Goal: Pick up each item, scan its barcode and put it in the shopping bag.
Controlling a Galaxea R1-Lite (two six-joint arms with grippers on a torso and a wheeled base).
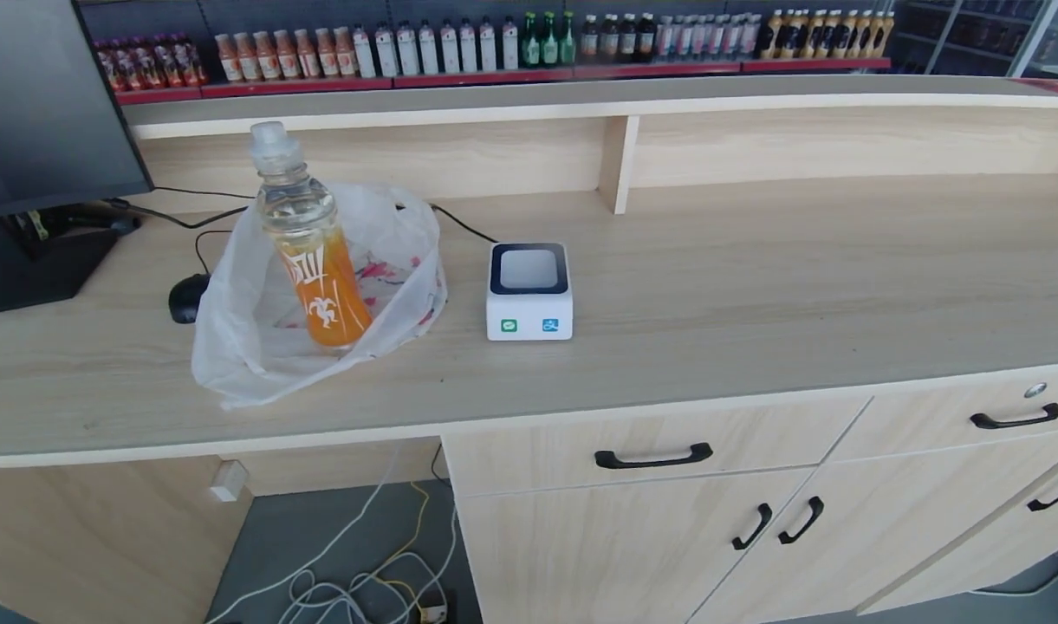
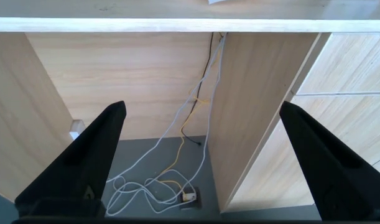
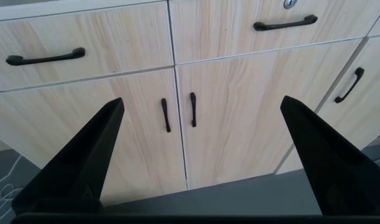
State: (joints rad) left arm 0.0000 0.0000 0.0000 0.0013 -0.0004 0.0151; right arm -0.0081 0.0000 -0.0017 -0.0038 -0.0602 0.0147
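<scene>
An orange drink bottle (image 1: 308, 243) with a clear cap stands upright inside the white plastic shopping bag (image 1: 243, 347) on the wooden counter's left part. To the bag's right sits the white barcode scanner (image 1: 529, 290) with a dark-framed top window. My left gripper (image 2: 202, 165) hangs open in front of the counter edge, facing the open knee space with cables on the floor. My right gripper (image 3: 199, 162) is open too, in front of the cabinet doors (image 3: 177, 118), with nothing between its fingers.
A black mouse (image 1: 187, 297) lies left of the bag, and a dark monitor (image 1: 43, 104) stands at the far left. A raised wooden ledge (image 1: 615, 113) runs behind the counter. Drawers with black handles (image 1: 652, 457) sit below. Loose cables (image 1: 355, 581) lie on the floor.
</scene>
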